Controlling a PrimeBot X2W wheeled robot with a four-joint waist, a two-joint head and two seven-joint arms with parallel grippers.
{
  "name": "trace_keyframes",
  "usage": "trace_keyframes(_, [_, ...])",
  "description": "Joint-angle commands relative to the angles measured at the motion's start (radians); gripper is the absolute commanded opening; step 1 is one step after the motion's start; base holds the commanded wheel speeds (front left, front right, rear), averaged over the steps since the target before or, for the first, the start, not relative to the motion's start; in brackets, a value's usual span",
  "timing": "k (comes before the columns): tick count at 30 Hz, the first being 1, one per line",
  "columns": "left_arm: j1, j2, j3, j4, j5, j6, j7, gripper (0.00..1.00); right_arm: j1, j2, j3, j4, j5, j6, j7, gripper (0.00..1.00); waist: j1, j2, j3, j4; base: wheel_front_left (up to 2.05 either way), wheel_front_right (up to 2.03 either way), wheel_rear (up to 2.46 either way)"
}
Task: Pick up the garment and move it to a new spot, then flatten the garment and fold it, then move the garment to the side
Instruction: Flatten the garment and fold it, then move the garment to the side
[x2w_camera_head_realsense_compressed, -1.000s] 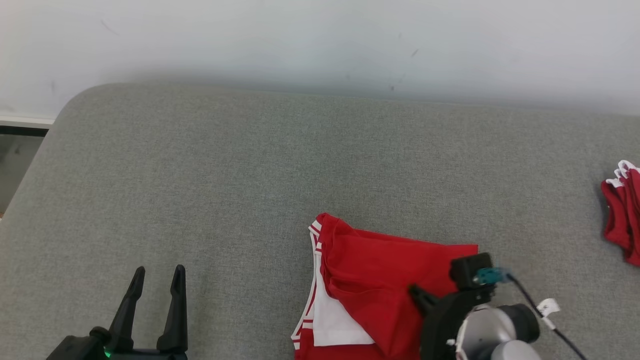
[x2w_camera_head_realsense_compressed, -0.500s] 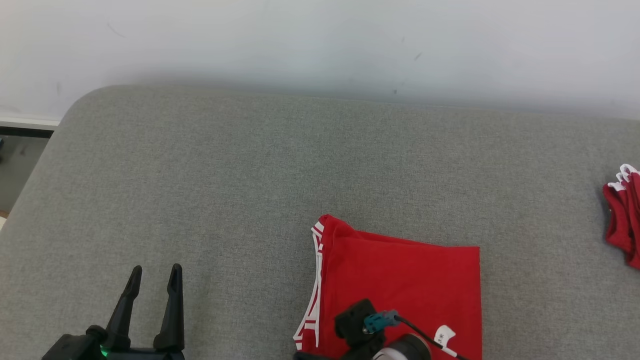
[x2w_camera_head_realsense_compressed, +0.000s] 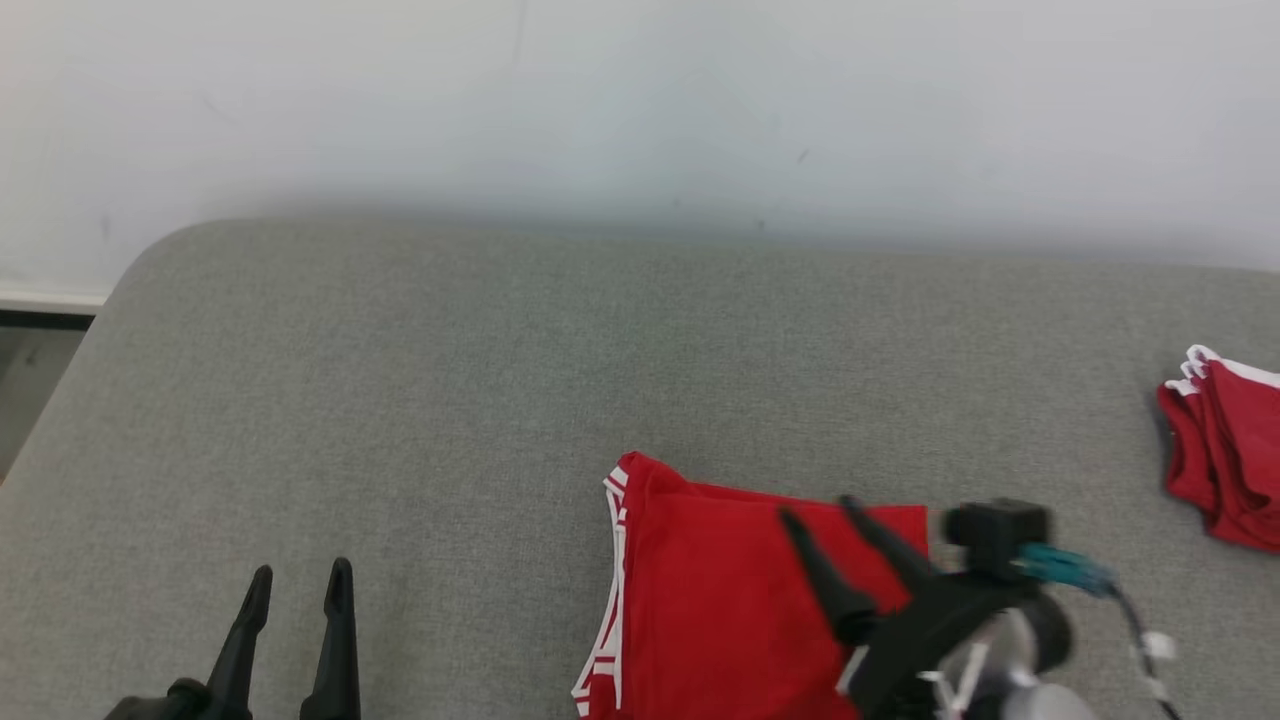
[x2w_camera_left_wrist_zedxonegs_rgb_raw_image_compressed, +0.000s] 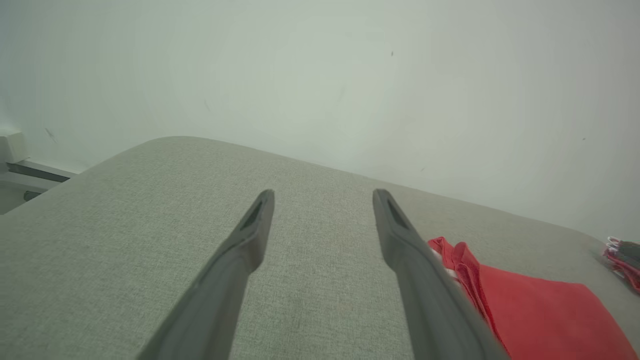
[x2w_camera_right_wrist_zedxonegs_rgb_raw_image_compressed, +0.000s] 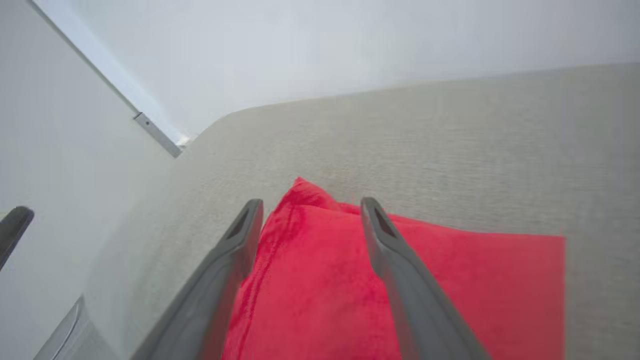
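Observation:
The garment (x2w_camera_head_realsense_compressed: 720, 600) is red with white-striped trim and lies folded flat on the grey cushion (x2w_camera_head_realsense_compressed: 450, 400), near the lower middle of the head view. It also shows in the left wrist view as red cloth (x2w_camera_left_wrist_zedxonegs_rgb_raw_image_compressed: 540, 315) and in the right wrist view (x2w_camera_right_wrist_zedxonegs_rgb_raw_image_compressed: 475, 290). My right gripper (x2w_camera_head_realsense_compressed: 820, 512) hovers over the garment's right part, open, with nothing between its fingers. My left gripper (x2w_camera_head_realsense_compressed: 297, 575) stands open at the lower left, well apart from the garment, over bare cushion.
A second pile of red cloth (x2w_camera_head_realsense_compressed: 1220, 450) with white trim lies at the cushion's right edge. A pale wall (x2w_camera_head_realsense_compressed: 640, 100) runs behind the cushion. The cushion's rounded left corner drops to a dark floor gap (x2w_camera_head_realsense_compressed: 40, 330).
My right gripper has opened and come up off the garment, which now lies folded flat with its white inside covered. The head camera has shifted a little. The left gripper has stayed put.

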Motion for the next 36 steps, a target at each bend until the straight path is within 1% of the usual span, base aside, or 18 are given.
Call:
trace_keyframes(1, [0.021, 0.000, 0.005, 0.005, -0.008, 0.010, 0.003, 1.00, 0.037, 0.000, -0.064, -0.017, -0.022, -0.002, -0.029, 1.00, 0.0000, 0.0000, -0.028, -0.025, 0.00, 0.00, 0.00])
trace_keyframes(4, [0.032, 0.004, 0.010, 0.007, -0.010, 0.023, 0.007, 1.00, 0.080, 0.000, -0.190, -0.041, -0.071, -0.002, -0.080, 1.00, 0.0000, 0.0000, -0.050, -0.044, 0.00, 0.00, 0.00])
trace_keyframes(8, [0.042, 0.018, 0.013, 0.006, 0.008, 0.036, 0.014, 1.00, 0.114, 0.000, -0.313, -0.070, -0.130, -0.002, -0.151, 1.00, 0.0000, 0.0000, -0.068, -0.071, 0.00, 0.00, 0.00])
trace_keyframes(11, [0.057, 0.028, 0.005, 0.007, 0.031, 0.050, 0.017, 1.00, 0.133, 0.000, -0.367, -0.065, -0.162, -0.002, -0.199, 1.00, 0.0000, 0.0000, -0.080, -0.088, 0.00, 0.00, 0.00])
trace_keyframes(14, [0.057, 0.024, 0.001, 0.014, 0.041, 0.057, 0.012, 1.00, 0.157, 0.000, -0.399, -0.043, -0.196, -0.002, -0.249, 1.00, 0.0000, 0.0000, -0.092, -0.105, 0.00, 0.00, 0.00])
trace_keyframes(18, [0.041, 0.037, -0.010, 0.031, 0.059, 0.036, 0.005, 1.00, 0.179, 0.000, -0.392, -0.004, -0.228, -0.002, -0.269, 1.00, 0.0000, 0.0000, -0.100, -0.112, 0.00, 0.00, 0.00])
trace_keyframes(23, [0.021, 0.047, -0.005, 0.061, 0.070, 0.027, 0.000, 1.00, 0.184, 0.000, -0.377, 0.032, -0.242, -0.002, -0.272, 1.00, 0.0000, 0.0000, -0.110, -0.119, 0.00, 0.00, 0.00])
trace_keyframes(28, [0.010, 0.046, -0.004, 0.103, 0.073, 0.040, 0.002, 1.00, 0.172, 0.000, -0.353, 0.069, -0.252, -0.002, -0.257, 1.00, 0.0000, 0.0000, -0.115, -0.128, 0.00, 0.00, 0.00])
trace_keyframes(36, [0.015, 0.039, 0.016, 0.132, 0.040, 0.053, 0.010, 1.00, 0.156, 0.000, -0.339, 0.082, -0.252, -0.002, -0.256, 1.00, 0.0000, 0.0000, -0.107, -0.134, 0.00, 0.00, 0.00])
